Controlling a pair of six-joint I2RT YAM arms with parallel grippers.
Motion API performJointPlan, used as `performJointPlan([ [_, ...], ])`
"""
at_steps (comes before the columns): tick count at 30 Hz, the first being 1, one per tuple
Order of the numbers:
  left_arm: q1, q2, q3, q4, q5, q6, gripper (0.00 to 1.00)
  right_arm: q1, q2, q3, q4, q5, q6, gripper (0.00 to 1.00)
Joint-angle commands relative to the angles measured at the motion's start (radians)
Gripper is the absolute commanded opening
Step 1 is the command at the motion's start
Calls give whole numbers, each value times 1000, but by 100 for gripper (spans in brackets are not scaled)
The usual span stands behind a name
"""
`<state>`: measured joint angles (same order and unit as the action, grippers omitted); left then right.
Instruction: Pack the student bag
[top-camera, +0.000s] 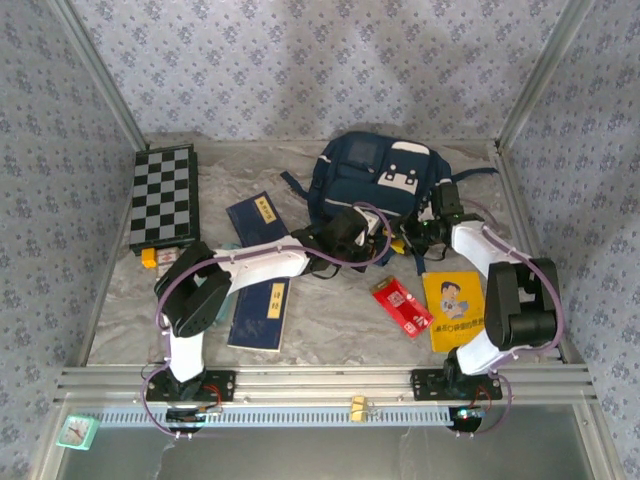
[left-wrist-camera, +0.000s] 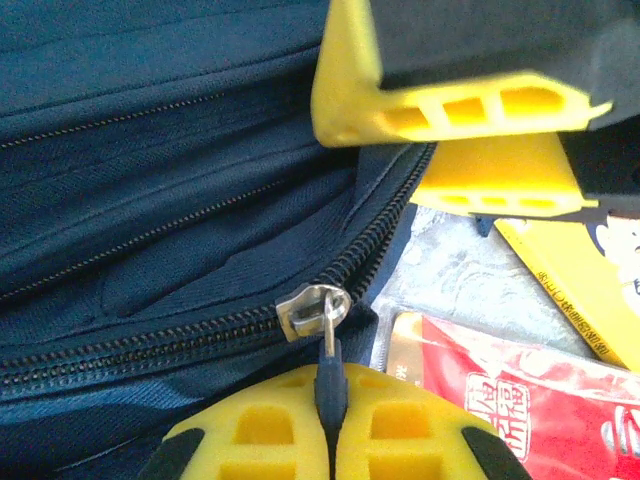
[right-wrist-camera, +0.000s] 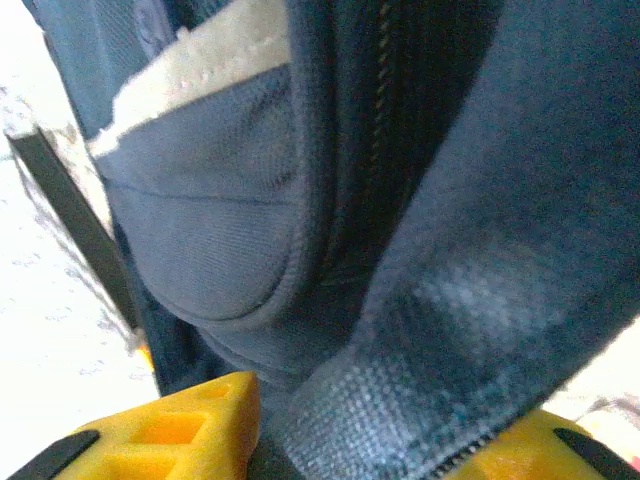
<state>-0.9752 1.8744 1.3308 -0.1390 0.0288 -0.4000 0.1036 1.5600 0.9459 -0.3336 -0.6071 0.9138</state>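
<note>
my left end effector (left-wrist-camera: 330, 425) is clenched on the zipper pull (left-wrist-camera: 326, 345) of the student bag (top-camera: 375, 180), which lies at the far side of the counter (top-camera: 330, 330); my right end effector (right-wrist-camera: 365, 440) grips its fabric.

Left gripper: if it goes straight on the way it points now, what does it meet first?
The left gripper, shut on the zipper pull, would meet the zipper slider first, then probably the student bag fabric behind it; depth there is unclear.
</note>
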Motion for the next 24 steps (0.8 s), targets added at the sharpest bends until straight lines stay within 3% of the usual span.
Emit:
performJointPlan([
  [1, -10, -51, 19, 10, 5, 38, 0, -15, 5, 63, -40, 33, -74, 22],
  [6, -1, -108, -49, -32, -44, 52, 0, -83, 31, 143, -184, 26, -262, 3],
  [15, 94, -242, -247, -37, -103, 18, 0, -178, 98, 318, -350, 40, -467, 0],
  [19, 107, -239, -234, -24, -74, 23, 0, -169, 145, 376, -361, 21, -478, 6],
  [24, 91, -185, -150, 8, -8, 3, 0, -158, 138, 395, -412, 19, -469, 37],
])
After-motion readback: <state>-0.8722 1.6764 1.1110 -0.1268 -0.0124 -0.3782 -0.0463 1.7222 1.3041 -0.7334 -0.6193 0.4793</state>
